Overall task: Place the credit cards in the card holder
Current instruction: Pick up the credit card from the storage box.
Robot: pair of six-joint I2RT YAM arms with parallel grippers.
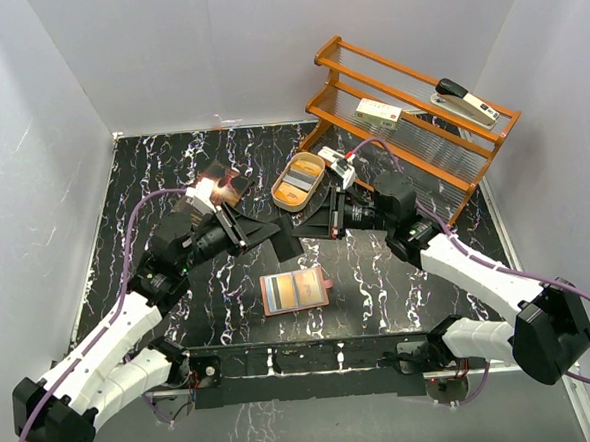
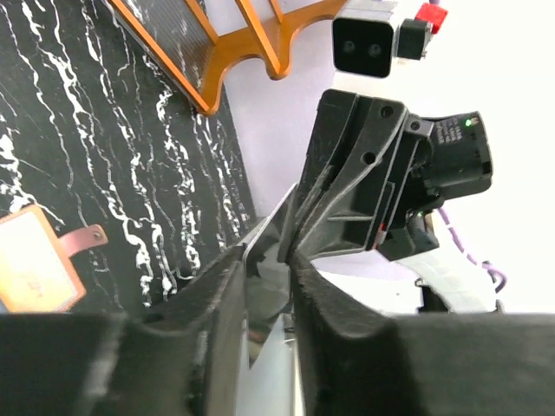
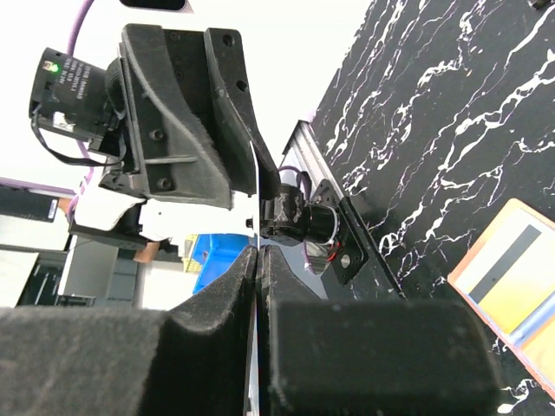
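While both arms meet above the table:
card holder (image 1: 295, 290): lies open, near centre, long axis left-right, below the grippers.
card (image 2: 267, 260): thin, edge-on, between both.
left gripper (image 1: 276, 238): closing on card.
right gripper (image 1: 310, 225): pinching same card.
tin (image 1: 299, 181): farther back.

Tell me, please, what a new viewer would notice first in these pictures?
The left gripper and right gripper meet tip to tip mid-table, the right pinching one thin black card edge-on, the left still closing on it. Just in front lies the open card holder, and behind them a tan oval tin.
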